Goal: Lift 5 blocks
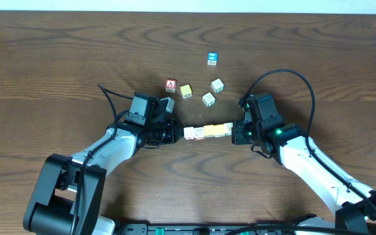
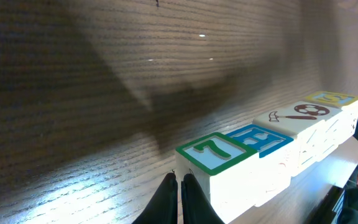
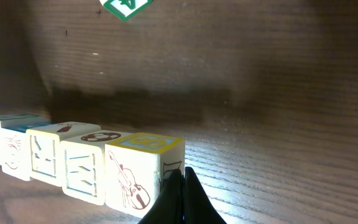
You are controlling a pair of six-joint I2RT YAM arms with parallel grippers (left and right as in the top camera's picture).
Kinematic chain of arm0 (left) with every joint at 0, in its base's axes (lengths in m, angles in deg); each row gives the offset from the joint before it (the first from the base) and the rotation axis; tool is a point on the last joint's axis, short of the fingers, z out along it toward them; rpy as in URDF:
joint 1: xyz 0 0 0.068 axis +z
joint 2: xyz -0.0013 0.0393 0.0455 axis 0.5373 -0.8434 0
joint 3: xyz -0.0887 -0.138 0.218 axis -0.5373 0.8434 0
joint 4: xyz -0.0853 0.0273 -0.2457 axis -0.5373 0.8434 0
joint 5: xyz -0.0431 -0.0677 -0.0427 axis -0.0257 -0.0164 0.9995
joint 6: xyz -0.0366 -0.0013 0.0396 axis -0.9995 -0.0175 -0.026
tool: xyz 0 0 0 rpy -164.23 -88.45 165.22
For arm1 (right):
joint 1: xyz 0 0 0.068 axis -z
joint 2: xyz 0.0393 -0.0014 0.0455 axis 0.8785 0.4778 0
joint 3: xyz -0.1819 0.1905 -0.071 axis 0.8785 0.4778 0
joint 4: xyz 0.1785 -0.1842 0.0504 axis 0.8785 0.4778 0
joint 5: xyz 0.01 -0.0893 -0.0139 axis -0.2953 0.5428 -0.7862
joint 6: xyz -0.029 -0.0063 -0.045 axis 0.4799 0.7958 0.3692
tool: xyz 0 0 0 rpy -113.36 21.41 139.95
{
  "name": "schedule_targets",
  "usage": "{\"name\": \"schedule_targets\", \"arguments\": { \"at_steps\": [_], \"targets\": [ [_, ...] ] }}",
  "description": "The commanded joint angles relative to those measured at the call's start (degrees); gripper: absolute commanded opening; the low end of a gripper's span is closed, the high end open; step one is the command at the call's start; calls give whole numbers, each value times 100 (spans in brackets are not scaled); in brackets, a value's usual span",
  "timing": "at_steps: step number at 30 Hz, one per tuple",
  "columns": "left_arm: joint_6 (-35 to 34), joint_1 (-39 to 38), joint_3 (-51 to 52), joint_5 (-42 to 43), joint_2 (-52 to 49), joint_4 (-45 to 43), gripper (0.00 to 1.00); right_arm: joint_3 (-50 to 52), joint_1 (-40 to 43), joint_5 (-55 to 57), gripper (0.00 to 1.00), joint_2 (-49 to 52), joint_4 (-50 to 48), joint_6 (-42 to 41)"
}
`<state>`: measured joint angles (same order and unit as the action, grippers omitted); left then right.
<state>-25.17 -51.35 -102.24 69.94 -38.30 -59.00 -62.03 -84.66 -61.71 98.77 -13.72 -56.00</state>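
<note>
Wood table (image 1: 44, 52): blue cube (image 1: 212, 59), red "A" cube (image 1: 170, 85), yellow cube (image 1: 186, 91), two whitish cubes (image 1: 217, 85); block row (image 1: 207, 132) contact unclear.

**Right tool at the row's end**

I see my right tool (image 3: 182, 198) with fingers pressed together, tips against the nearest of the blocks (image 3: 73, 163) lined up on the worktop (image 3: 278, 93) (yellow top, violin on its side). A green-marked cube (image 3: 124, 6) lies apart, beyond the row.

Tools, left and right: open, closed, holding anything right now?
Left tool: closed, nothing gripped, tip at the green-topped end of the block row.
Right tool: closed, nothing gripped, tip at its yellow-topped end.
</note>
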Motion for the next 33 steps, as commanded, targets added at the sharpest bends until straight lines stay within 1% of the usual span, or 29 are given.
{"name": "schedule_targets", "arguments": {
  "at_steps": [1, 15, 33],
  "targets": [
    [-7, -251, -247, 1040, 162, -136, 7, -221, -236, -1370, 1, -111, -63, 11],
    [-11, -251, -350, 1043, 348, -131, 7, -232, -238, -1373, 1, -111, 50, 85],
    [-31, -251, -348, 1040, 476, -63, 7, -529, -238, -1373, 1, -111, 210, 87]
  ]
}}
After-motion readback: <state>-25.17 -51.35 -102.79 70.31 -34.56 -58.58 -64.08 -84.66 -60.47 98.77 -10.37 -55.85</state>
